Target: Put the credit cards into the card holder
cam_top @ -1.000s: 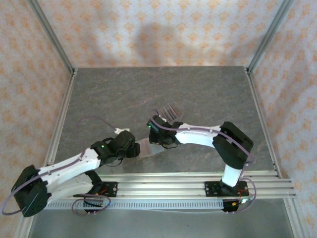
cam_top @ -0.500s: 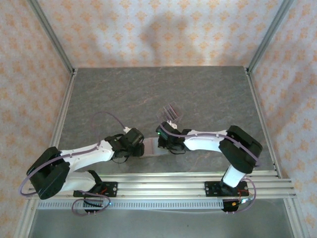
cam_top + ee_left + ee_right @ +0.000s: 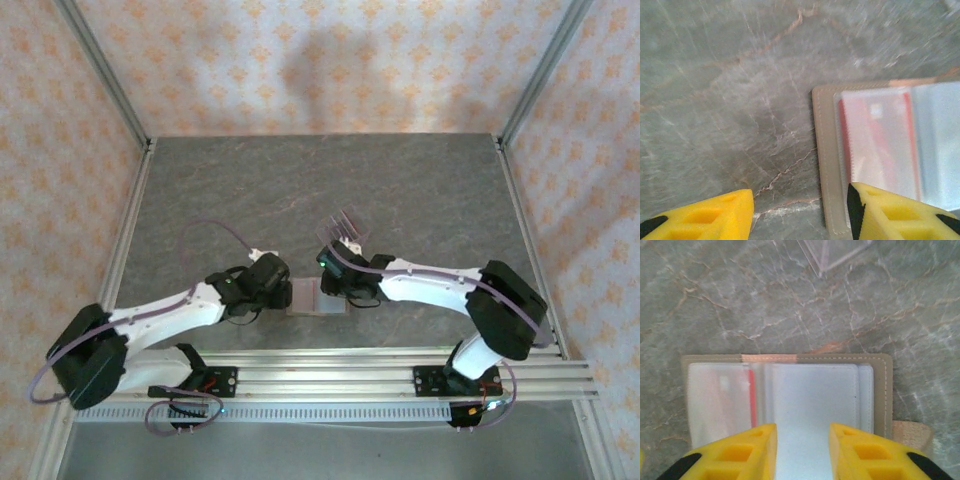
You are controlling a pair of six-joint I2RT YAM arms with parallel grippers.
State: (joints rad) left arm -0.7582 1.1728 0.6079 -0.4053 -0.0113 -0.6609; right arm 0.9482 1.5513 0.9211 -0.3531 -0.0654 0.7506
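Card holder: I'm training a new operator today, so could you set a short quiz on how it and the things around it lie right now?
1. True or false: the card holder lies folded shut on the table.
2. In the top external picture, the clear slotted stand sits: A) above the holder in the picture; B) below it in the picture; C) on top of it.
3. In its own wrist view, is the left tool open or shut?
Key: 1 false, it lies open; 2 A; 3 open.
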